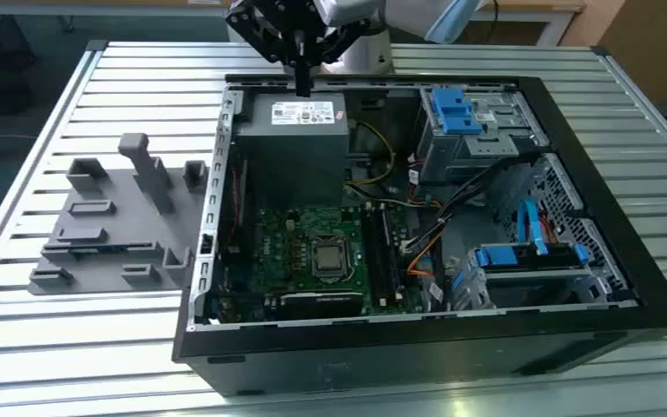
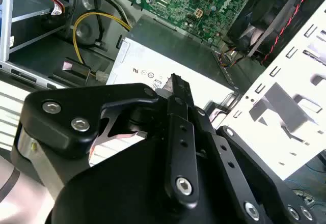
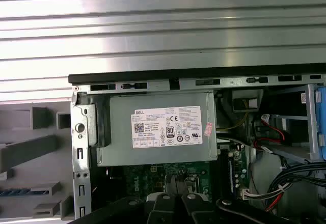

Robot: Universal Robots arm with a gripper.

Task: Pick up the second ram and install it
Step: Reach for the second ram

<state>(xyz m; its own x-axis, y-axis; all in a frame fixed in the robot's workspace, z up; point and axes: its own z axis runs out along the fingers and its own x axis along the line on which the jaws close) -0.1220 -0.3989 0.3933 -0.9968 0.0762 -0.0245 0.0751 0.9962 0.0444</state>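
The second ram (image 3: 20, 191) shows as a slim stick with a blue strip, seated edge-up in a slot of the grey fixture block (image 3: 28, 150) beside the computer case. My gripper (image 1: 302, 85) hangs over the case's back end, above the grey power supply (image 1: 299, 130), well away from the fixture (image 1: 108, 226). Its black fingers (image 3: 165, 203) stand together with nothing between them, and they look the same in the second wrist view, where the gripper (image 2: 175, 81) is over the power supply. The green motherboard (image 1: 310, 252) with its long black slots (image 1: 380, 256) lies deeper in the case.
The open black case (image 1: 611, 261) lies on a ribbed metal table (image 1: 79, 347). Inside are blue drive brackets (image 1: 455, 109), a drive cage (image 1: 525, 261), and yellow, black and orange cables (image 1: 386, 169). A fan (image 2: 265, 15) sits by the perforated case wall.
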